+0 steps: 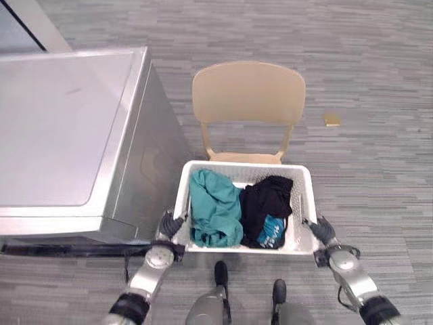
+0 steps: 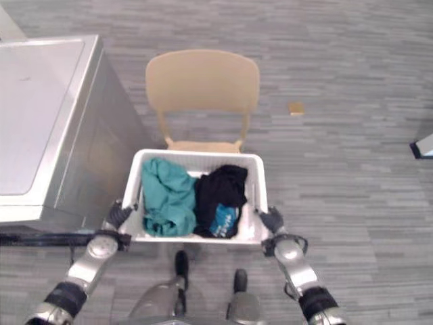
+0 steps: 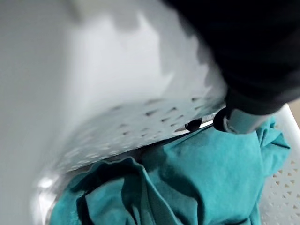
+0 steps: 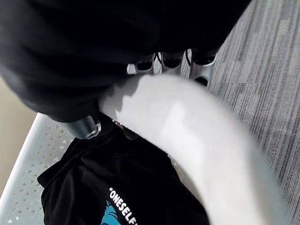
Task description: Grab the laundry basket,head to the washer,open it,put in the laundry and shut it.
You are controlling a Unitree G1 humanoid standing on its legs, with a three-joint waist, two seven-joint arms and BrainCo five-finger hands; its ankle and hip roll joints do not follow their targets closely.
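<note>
A white perforated laundry basket is held between my two hands, in front of me. In it lie a teal cloth on the left and a black garment with a blue print on the right. My left hand grips the basket's left rim and my right hand grips the right rim. In the left wrist view my thumb hooks over the rim above the teal cloth. In the right wrist view the fingers curl outside the rim and the thumb sits inside, above the black garment.
The silver-grey washer stands close on my left, its flat top lid down. A tan chair stands straight ahead, its seat partly under the basket's far end. A small tan scrap lies on the grey carpet to the right.
</note>
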